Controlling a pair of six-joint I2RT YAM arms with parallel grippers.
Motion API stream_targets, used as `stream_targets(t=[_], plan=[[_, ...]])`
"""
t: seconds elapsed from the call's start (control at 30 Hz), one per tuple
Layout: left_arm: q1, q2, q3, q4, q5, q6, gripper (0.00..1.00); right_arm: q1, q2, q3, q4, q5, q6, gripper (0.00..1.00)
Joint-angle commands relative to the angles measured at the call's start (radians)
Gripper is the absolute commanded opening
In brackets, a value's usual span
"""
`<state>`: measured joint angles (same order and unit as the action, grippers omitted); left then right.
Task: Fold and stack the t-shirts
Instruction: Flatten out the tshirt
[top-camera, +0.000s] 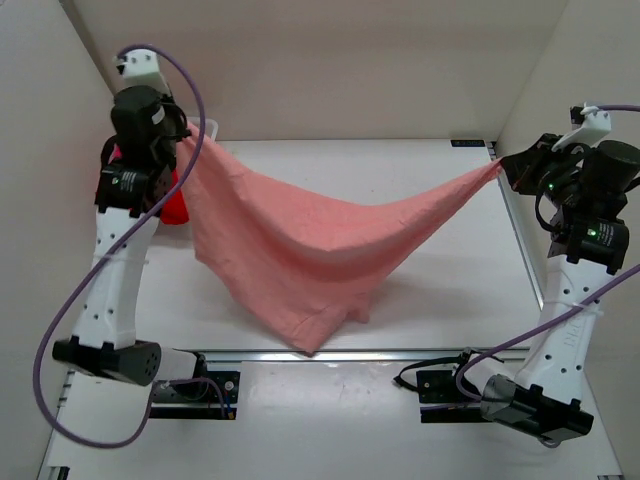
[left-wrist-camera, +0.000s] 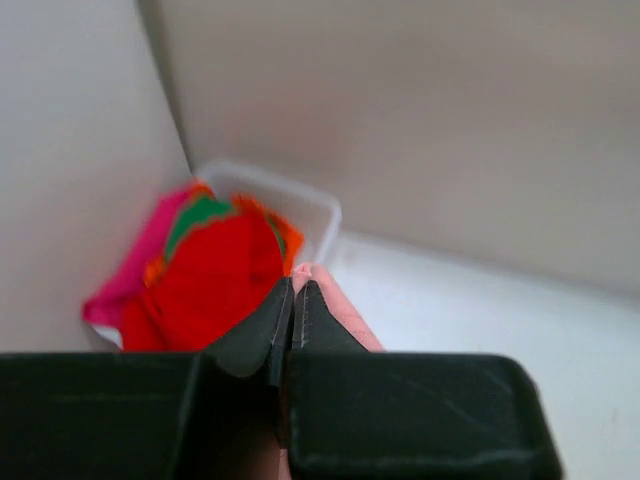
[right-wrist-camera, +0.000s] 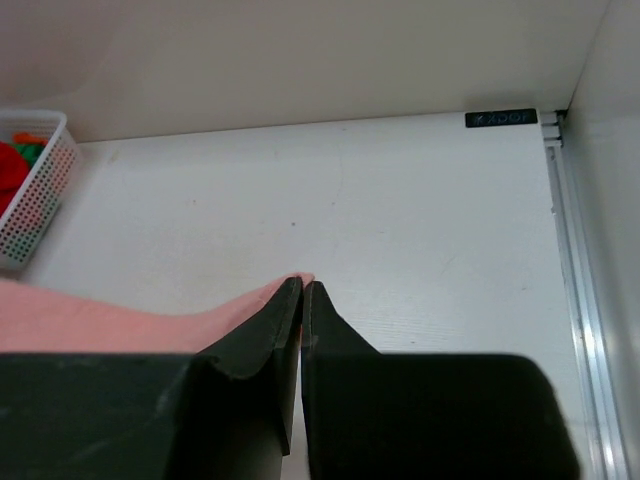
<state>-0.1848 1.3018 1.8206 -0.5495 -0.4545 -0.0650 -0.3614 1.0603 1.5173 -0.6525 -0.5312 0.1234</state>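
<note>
The large salmon-pink t-shirt (top-camera: 310, 245) hangs in the air, stretched between both arms, sagging in the middle with its lowest point near the table's front edge. My left gripper (top-camera: 190, 140) is shut on its left corner (left-wrist-camera: 335, 310) at the far left. My right gripper (top-camera: 503, 170) is shut on its right corner (right-wrist-camera: 150, 325) at the far right. The red t-shirt (left-wrist-camera: 215, 275), the magenta one (left-wrist-camera: 140, 265) and the orange/green one (left-wrist-camera: 205, 212) lie bunched in the basket behind my left gripper (left-wrist-camera: 296, 288). My right gripper (right-wrist-camera: 303, 288) is above the bare table.
The white lattice basket (left-wrist-camera: 300, 200) stands in the far left corner against the wall; it also shows in the right wrist view (right-wrist-camera: 45, 185). White walls close in the back and both sides. A metal rail (right-wrist-camera: 575, 300) runs along the table's right edge.
</note>
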Motion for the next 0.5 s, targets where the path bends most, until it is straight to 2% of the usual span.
stream_targets(t=[0.0, 0.1, 0.2, 0.47], plan=[[0.028, -0.024, 0.051, -0.023, 0.105, -0.053, 0.0, -0.036, -0.006, -0.011, 0.12, -0.067, 0.027, 0.0], [0.013, -0.013, 0.101, -0.061, 0.077, -0.029, 0.0, -0.063, -0.016, -0.003, 0.162, -0.108, 0.084, 0.0], [0.018, -0.077, 0.069, -0.052, 0.085, -0.035, 0.0, -0.068, -0.032, 0.035, 0.165, -0.124, 0.102, 0.0], [-0.07, -0.226, 0.1, -0.081, 0.099, -0.081, 0.0, 0.09, -0.123, 0.126, 0.065, 0.06, 0.029, 0.0]])
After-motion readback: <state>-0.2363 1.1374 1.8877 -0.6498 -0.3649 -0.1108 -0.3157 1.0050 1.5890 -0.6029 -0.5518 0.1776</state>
